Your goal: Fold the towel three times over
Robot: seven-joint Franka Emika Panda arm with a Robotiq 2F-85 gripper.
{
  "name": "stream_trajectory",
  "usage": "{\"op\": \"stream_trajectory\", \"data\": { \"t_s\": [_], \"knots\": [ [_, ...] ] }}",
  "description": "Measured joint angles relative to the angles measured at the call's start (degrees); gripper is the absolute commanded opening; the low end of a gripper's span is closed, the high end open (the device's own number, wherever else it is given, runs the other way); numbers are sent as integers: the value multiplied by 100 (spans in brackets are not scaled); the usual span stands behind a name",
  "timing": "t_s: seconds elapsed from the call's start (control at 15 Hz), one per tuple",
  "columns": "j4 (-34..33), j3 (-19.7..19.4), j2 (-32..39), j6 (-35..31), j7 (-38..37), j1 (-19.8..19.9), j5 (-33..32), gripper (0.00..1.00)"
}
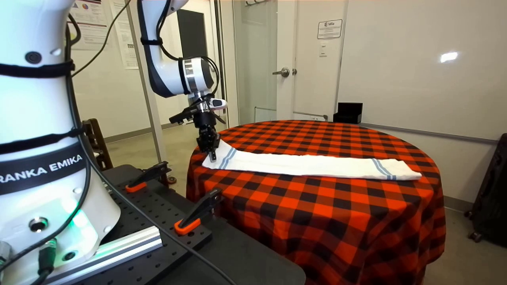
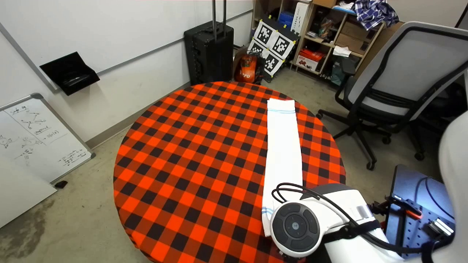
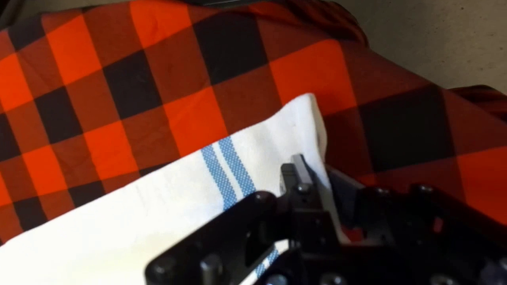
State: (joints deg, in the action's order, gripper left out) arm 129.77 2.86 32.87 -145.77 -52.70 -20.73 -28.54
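Observation:
The towel (image 1: 301, 164) is long and white with blue stripes near both ends. It lies stretched flat across the checked tablecloth, and it also shows in an exterior view (image 2: 283, 146). In the wrist view its striped end (image 3: 273, 138) is creased, with a raised, curled corner. My gripper (image 3: 317, 174) is at this end, the one nearer the robot base. Its fingers are close together with the towel's end edge between them. In an exterior view the gripper (image 1: 213, 156) points down at the towel, with the end tilted up beside it. The arm hides the fingers in an exterior view.
The round table wears a red-and-black checked tablecloth (image 2: 204, 153), and the gripper is near its edge. Black clamps with orange pads (image 1: 188, 225) sit on the robot's mounting plate. An office chair (image 2: 395, 84) and a black case (image 2: 208, 54) stand beyond the table.

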Motion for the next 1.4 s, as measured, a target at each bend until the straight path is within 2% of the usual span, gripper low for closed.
{"op": "stream_trajectory", "data": {
  "t_s": [0.47,0.87,1.13,1.4],
  "knots": [
    [154,57,-835,127,119,-374,0,2],
    [379,306,-1888,833,121,-514,-96,2],
    [420,435,-2582,1274,120,-407,-228,2],
    [513,473,-3167,1406,122,33,-248,2]
  ]
}}
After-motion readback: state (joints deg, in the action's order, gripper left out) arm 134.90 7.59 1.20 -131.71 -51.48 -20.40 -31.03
